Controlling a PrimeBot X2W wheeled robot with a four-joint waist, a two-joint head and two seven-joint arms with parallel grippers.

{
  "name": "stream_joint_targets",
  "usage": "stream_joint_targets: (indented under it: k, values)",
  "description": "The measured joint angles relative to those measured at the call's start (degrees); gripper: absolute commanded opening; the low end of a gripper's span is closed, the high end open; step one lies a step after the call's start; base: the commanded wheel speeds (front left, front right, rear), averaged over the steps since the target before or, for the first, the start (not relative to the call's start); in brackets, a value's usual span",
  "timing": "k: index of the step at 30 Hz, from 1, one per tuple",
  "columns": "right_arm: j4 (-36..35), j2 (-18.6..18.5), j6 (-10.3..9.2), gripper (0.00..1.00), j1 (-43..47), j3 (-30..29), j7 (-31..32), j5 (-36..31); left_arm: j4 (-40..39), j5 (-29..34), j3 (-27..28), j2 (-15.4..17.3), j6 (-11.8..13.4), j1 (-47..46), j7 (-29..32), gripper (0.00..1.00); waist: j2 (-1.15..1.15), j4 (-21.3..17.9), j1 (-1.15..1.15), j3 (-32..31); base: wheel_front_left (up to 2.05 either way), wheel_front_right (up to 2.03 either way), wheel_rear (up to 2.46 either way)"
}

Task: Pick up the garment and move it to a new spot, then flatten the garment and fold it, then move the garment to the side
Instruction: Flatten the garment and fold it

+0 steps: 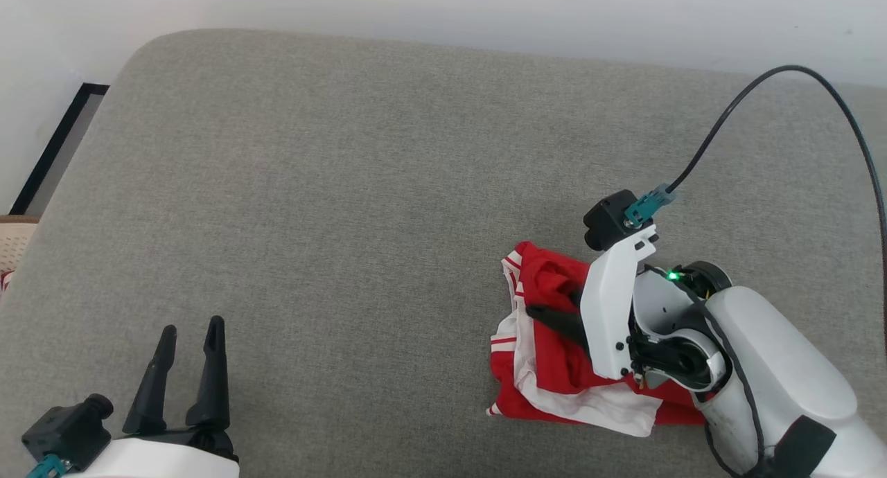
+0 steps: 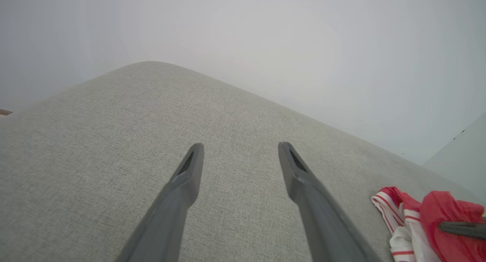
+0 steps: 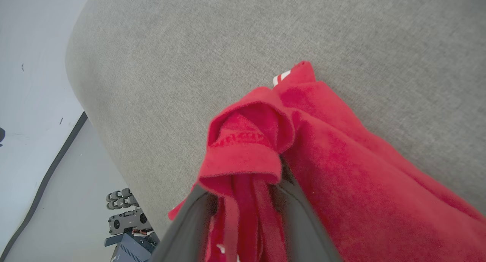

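We judge flattening and folding undone: the garment [image 1: 554, 367] lies bunched on the right of the cushion [image 1: 346, 187]; our right gripper [image 1: 551, 303] sits among its folds, pinch unclear; our left gripper [image 1: 192, 325] is spread wide

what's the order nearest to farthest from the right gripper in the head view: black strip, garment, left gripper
From the right gripper:
1. garment: right at it, cloth around the fingers.
2. left gripper: lower left, across the cushion.
3. black strip: far upper left, past the cushion's edge.
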Motion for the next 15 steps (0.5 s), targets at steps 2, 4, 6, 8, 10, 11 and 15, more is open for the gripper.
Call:
stream_joint_targets:
  k: [2,4,6,8,10,11,15]
  values:
    - [0.0,-0.5,0.0,1.0,-0.6,0.9,-1.0,0.5,0.0,0.0,0.2,0.0,0.0,0.0,0.0,1.0,0.0,-0.3,0.0,0.0,0.0,0.0,0.0]
    - [-0.1,-0.9,0.0,1.0,-0.9,1.5,-1.5,1.3,-0.1,-0.1,0.3,0.1,0.0,0.0,0.0,1.0,0.0,-0.6,0.0,-0.1,0.0,0.0,0.0]
    - [-0.3,-1.1,0.0,1.0,-1.3,1.7,-2.1,2.1,-0.2,-0.1,0.5,0.1,0.0,0.0,0.0,1.0,0.0,-1.1,0.0,-0.1,0.0,0.0,0.0]
    - [-1.0,-1.4,0.0,1.0,-1.4,2.0,-2.7,3.0,-0.3,-0.1,0.6,0.2,0.0,0.0,0.0,1.0,0.0,-1.7,0.0,-0.2,0.0,0.0,0.0]
    - [-1.9,-1.9,0.0,1.0,-1.4,2.0,-3.3,3.9,-0.5,-0.1,0.8,0.3,0.0,0.0,0.0,1.0,0.0,-2.3,0.0,-0.3,0.0,0.0,0.0]
    - [-2.4,-2.1,0.0,1.0,-1.4,2.0,-3.5,4.0,-0.6,-0.1,1.0,0.3,0.0,0.0,0.0,1.0,0.0,-2.6,0.0,-0.3,0.0,0.0,0.0]
    - [-4.2,-3.3,0.0,1.0,-1.4,1.6,-5.0,4.4,-0.9,0.1,1.0,0.7,0.0,0.2,0.0,1.0,0.0,-3.9,0.0,-0.6,0.0,0.0,0.0]
